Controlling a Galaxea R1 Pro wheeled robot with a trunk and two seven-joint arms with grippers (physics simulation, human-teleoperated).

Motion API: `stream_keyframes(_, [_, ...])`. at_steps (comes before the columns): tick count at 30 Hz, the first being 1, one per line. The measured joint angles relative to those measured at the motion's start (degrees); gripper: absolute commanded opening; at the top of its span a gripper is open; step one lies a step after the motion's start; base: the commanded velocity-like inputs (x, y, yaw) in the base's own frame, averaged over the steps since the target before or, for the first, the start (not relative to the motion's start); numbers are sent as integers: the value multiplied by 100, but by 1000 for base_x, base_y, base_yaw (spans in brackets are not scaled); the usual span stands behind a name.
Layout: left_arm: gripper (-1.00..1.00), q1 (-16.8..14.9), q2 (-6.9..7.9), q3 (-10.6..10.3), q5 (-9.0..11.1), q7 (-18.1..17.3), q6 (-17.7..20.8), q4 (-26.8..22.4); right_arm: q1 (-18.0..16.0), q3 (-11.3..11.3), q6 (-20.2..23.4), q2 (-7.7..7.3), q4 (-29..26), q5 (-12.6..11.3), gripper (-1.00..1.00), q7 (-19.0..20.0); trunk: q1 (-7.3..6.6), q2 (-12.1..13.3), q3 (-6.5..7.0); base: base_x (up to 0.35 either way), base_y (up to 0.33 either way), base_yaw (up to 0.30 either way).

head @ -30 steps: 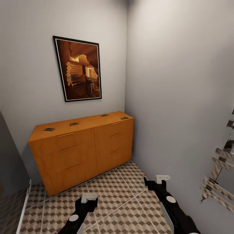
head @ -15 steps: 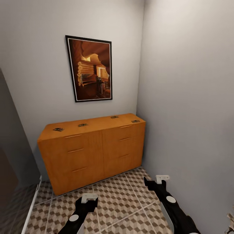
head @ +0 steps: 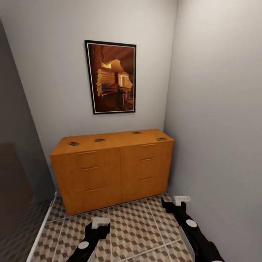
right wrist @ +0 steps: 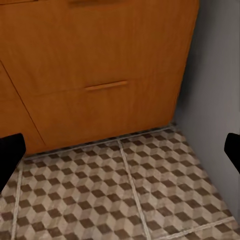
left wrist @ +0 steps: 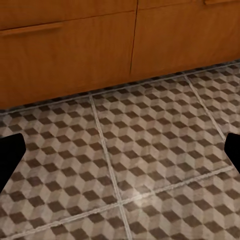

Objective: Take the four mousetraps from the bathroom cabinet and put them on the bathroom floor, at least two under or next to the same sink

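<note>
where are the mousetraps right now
In the head view all four mousetraps lie spread along the top of the orange cabinet against the far wall, below the framed picture.

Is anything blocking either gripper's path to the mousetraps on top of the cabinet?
Nothing visible does. The four mousetraps lie exposed on the cabinet top. Only bare tiled floor separates it from the left gripper and right gripper.
</note>
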Motion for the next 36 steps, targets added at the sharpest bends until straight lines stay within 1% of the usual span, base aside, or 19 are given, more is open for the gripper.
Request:
stream_keyframes(6, [100, 0, 0, -6, 0, 0, 0, 68, 0, 0, -5, 0, -3, 0, 100, 4, 0, 0, 0, 231, -220, 241])
stream_keyframes(9, [100, -1, -1, -7, 0, 0, -1, 76, 1, 0, -7, -1, -2, 0, 100, 6, 0, 0, 0, 234, -218, 118])
stream_keyframes(22, [100, -1, -1, -9, 0, -1, -8, 80, 1, 0, -6, -1, -4, -2, 100, 7, 0, 0, 0, 235, -213, 10])
stream_keyframes(36, [100, -1, -9, -9, 0, -2, -28, 81, 1, 0, -8, -2, -3, -5, 100, 1, 0, 0, 0, 222, -133, 5])
